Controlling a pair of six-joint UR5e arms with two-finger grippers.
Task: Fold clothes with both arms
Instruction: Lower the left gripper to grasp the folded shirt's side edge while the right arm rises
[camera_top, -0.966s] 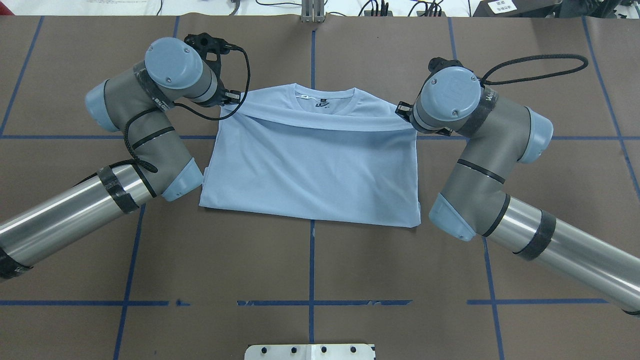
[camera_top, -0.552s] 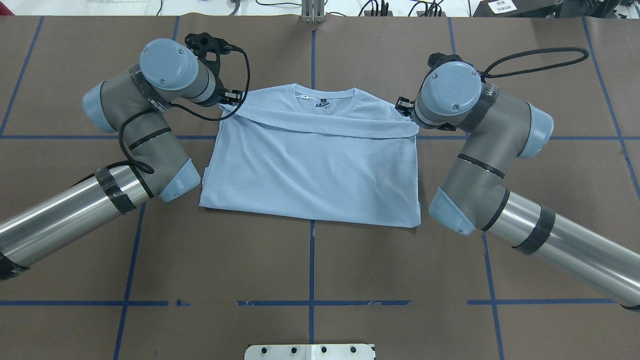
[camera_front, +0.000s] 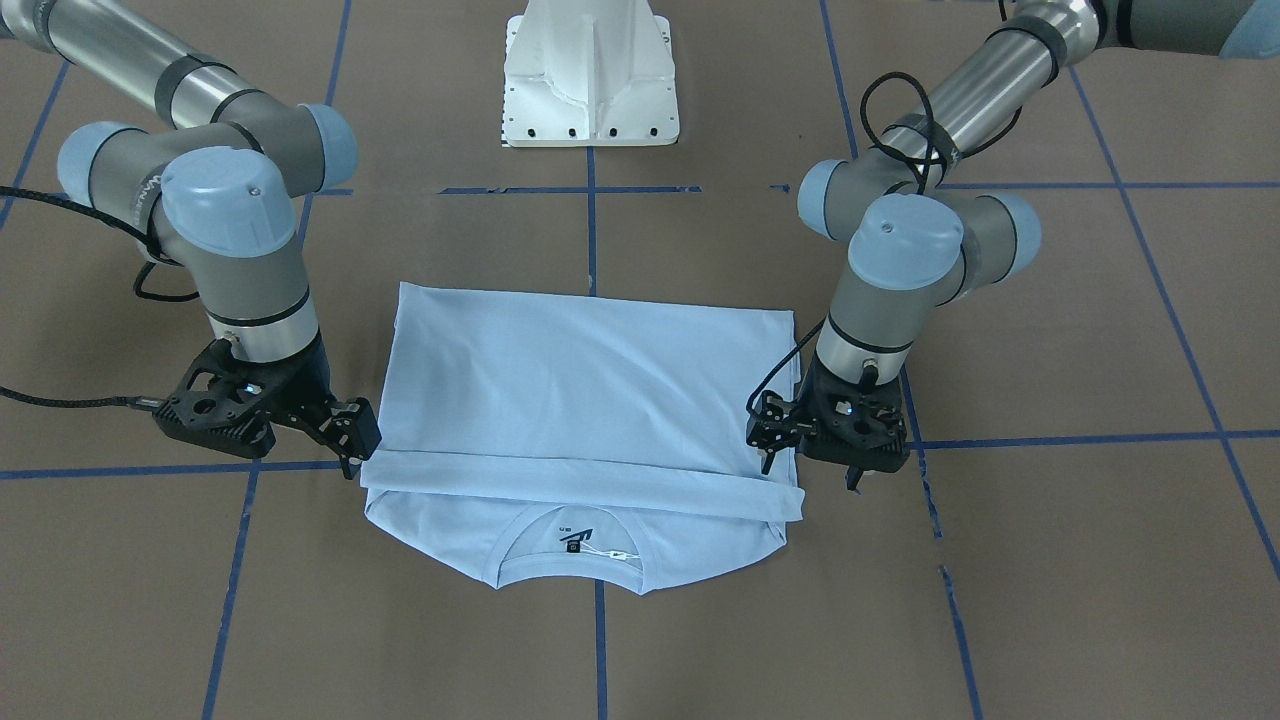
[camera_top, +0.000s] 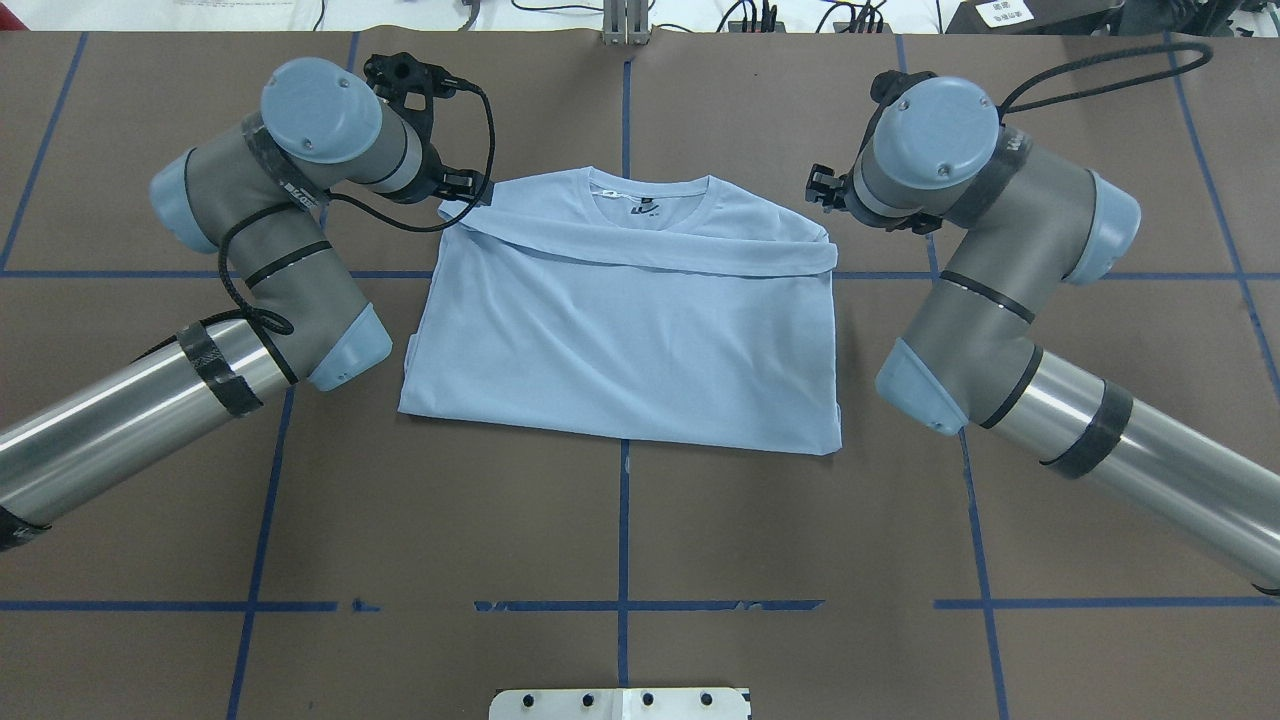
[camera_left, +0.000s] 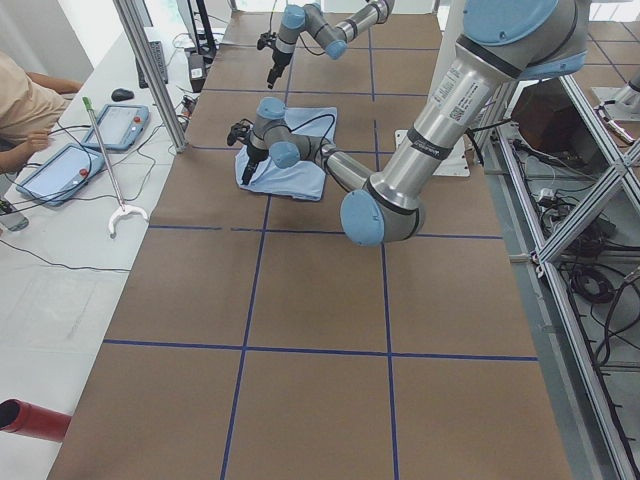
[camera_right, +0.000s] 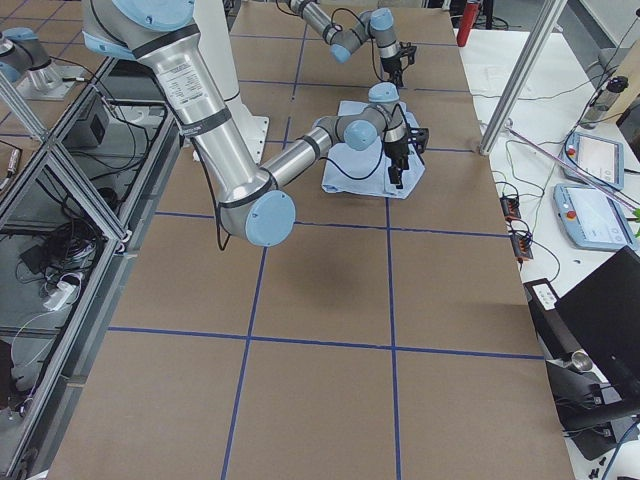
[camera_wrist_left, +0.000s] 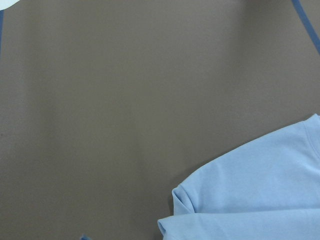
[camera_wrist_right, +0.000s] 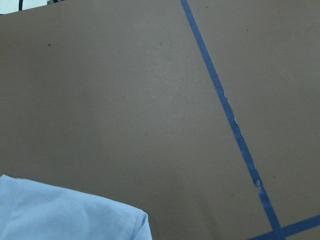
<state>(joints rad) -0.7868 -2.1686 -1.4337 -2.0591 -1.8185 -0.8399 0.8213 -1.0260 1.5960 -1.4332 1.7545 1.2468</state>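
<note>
Folded blue shirt (camera_top: 620, 340) flat on taped tabletop (camera_top: 450, 530), in front of white base (camera_front: 590, 70).
Flanked by left arm (camera_top: 300, 200) and right arm (camera_top: 980, 200), wrists bent down beside collar corners; both arms' jaws wide open.

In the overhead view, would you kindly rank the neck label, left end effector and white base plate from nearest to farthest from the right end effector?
1. The neck label, inside the collar, leftward of the right end effector.
2. The left end effector, across the T-shirt.
3. The white base plate, at the view's bottom edge.
</note>
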